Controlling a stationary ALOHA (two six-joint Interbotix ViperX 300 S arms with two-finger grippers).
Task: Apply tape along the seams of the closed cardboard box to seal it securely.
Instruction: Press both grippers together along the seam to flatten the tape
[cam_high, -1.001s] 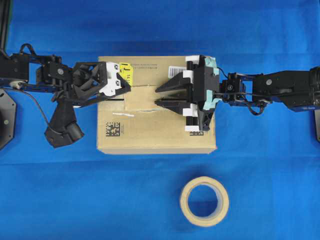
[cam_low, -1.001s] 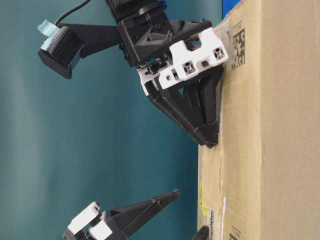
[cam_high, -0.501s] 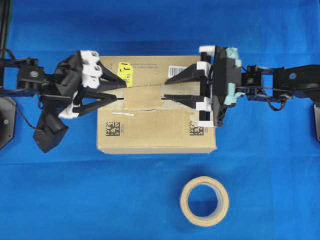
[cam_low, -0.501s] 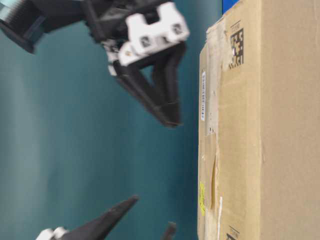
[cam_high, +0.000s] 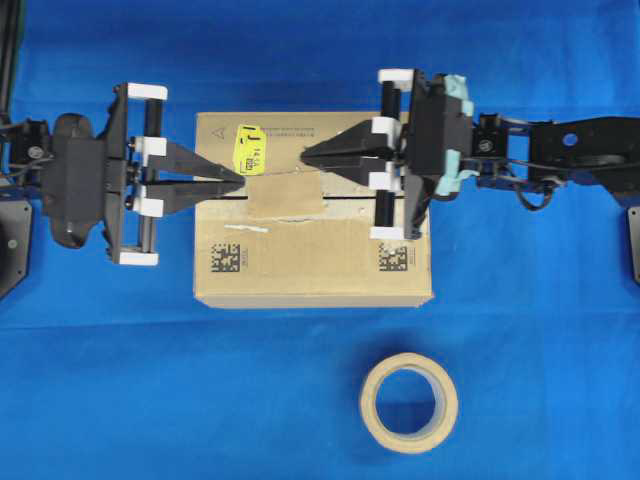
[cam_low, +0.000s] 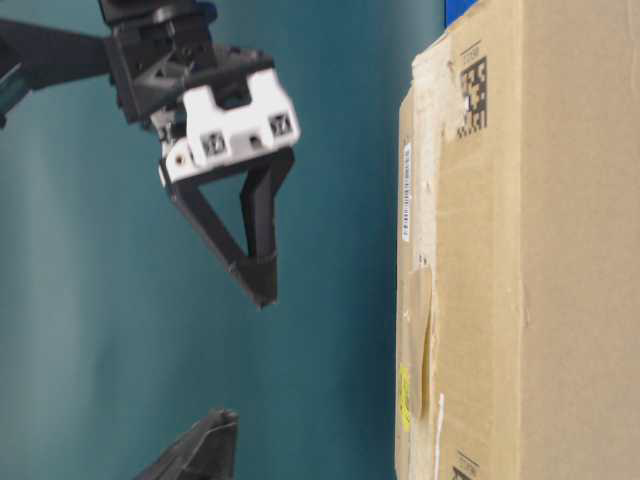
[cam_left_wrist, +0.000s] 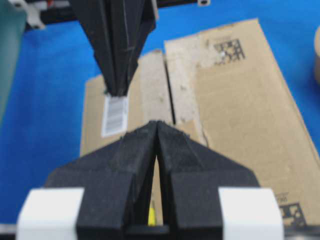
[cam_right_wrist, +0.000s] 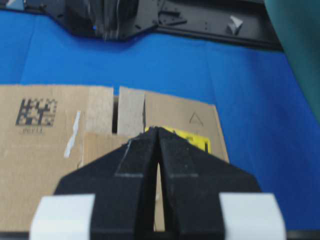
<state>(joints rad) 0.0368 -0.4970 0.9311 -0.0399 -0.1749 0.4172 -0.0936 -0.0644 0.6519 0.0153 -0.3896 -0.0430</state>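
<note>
The cardboard box (cam_high: 310, 265) lies flat in the middle of the blue table. Its seams (cam_high: 228, 199) run left to right between the top flaps. A tan piece of tape (cam_high: 285, 203) lies flat over the middle of that slit. My left gripper (cam_high: 240, 183) is shut on nothing, with its tips over the box's left end by the yellow sticker (cam_high: 250, 148). My right gripper (cam_high: 305, 157) is also shut and empty, pointing left just behind the tape piece. In the table-level view both hang off the box top, the right gripper (cam_low: 265, 295) well apart from it.
The beige tape roll (cam_high: 409, 402) lies flat on the table in front of the box, to the right. A white barcode label (cam_left_wrist: 115, 115) and black data-matrix codes (cam_high: 229, 258) mark the box top. Both arms reach in from the table's sides.
Both grippers went from open to shut. They lifted off the box top, and the left gripper turned a good way round over the left end.
</note>
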